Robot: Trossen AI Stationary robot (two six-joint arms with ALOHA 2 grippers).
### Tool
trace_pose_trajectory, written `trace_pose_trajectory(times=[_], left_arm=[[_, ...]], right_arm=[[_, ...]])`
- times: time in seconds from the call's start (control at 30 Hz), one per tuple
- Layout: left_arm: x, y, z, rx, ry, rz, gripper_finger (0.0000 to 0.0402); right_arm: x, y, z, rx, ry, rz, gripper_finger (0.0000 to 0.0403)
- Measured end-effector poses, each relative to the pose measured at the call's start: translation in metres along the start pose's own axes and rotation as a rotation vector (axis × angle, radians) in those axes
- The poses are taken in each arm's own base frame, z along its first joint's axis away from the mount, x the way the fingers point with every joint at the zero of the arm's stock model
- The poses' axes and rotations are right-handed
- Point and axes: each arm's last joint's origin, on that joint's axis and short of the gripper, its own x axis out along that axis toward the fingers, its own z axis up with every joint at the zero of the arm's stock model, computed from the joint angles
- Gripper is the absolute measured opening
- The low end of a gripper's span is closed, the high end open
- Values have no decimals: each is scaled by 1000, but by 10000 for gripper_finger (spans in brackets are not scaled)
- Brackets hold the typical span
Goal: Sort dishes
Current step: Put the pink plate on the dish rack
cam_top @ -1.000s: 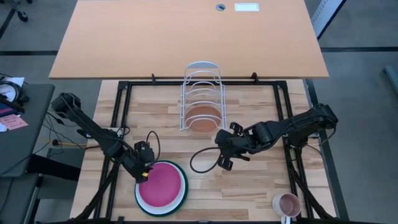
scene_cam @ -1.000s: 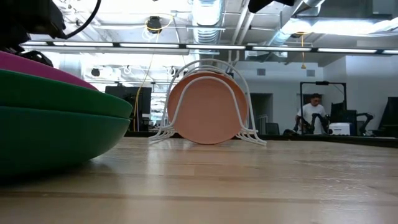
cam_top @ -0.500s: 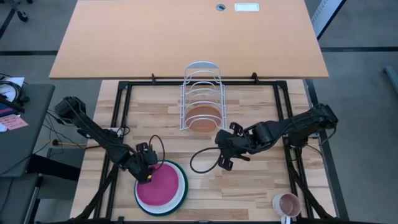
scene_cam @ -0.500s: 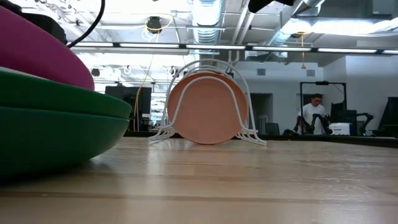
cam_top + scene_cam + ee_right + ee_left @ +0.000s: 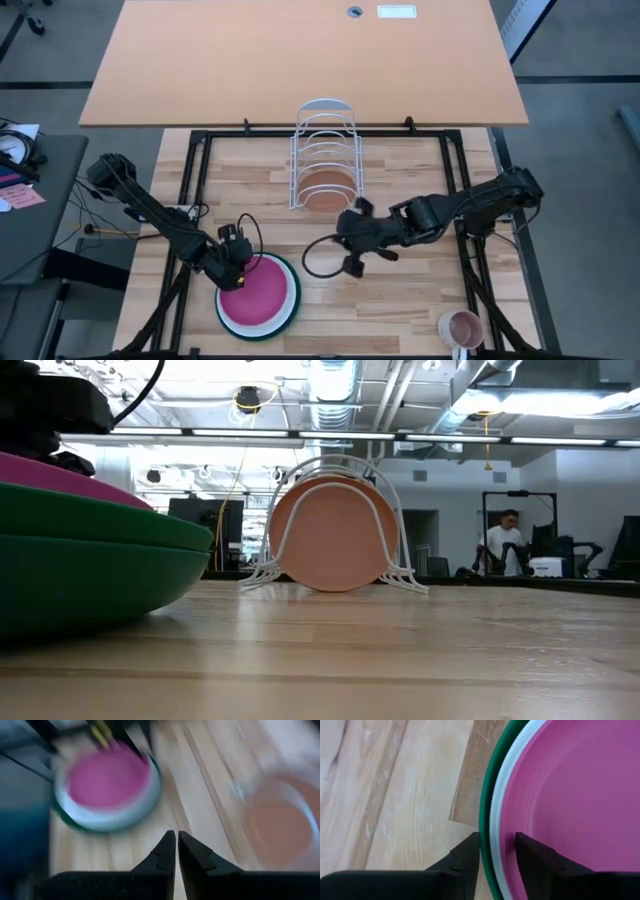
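The left gripper (image 5: 236, 272) sits at the near-left part of the table (image 5: 400, 300), at the left rim of a stack of three plates; its fingers (image 5: 532, 857) straddle the stacked rims, one finger outside the green plate (image 5: 486, 820) and the other on the inner face of the pink plate (image 5: 580, 795), with the white plate (image 5: 497, 825) between them; the fingers are parted around these rims, and whether they press on them cannot be told.

In the high view the pink plate (image 5: 258, 297) lies on top, the white plate (image 5: 292, 300) shows as a thin ring around it, and the green plate (image 5: 270, 335) forms the outermost edge; in the low view the green plate (image 5: 90, 560) fills the left side and the pink plate (image 5: 60, 472) lies nearly flat above it.

The brown plate (image 5: 325, 184) stands upright in the wire rack (image 5: 322, 120) at the far middle of the table; the low view shows the brown plate (image 5: 333, 535) on edge behind the rack's wire loops (image 5: 385, 510).

The right gripper (image 5: 350, 245) hangs above the middle of the table, between the rack and the stack, well apart from both; its fingers (image 5: 167, 851) are pressed together and hold nothing.

A mug (image 5: 461, 327) stands at the near-right corner of the table; a person (image 5: 503, 543) stands in the room beyond.
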Motion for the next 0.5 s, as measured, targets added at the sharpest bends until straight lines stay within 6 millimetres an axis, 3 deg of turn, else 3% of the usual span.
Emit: trace_pose_trajectory(times=[0.17,0.5], left_arm=[[0,0,1,-6,-18,12,104],[0,1,2,-9,-45,31,100]], right_arm=[[47,20,5,-192,-157,165,27],[169,4,-10,-252,50,469,51]])
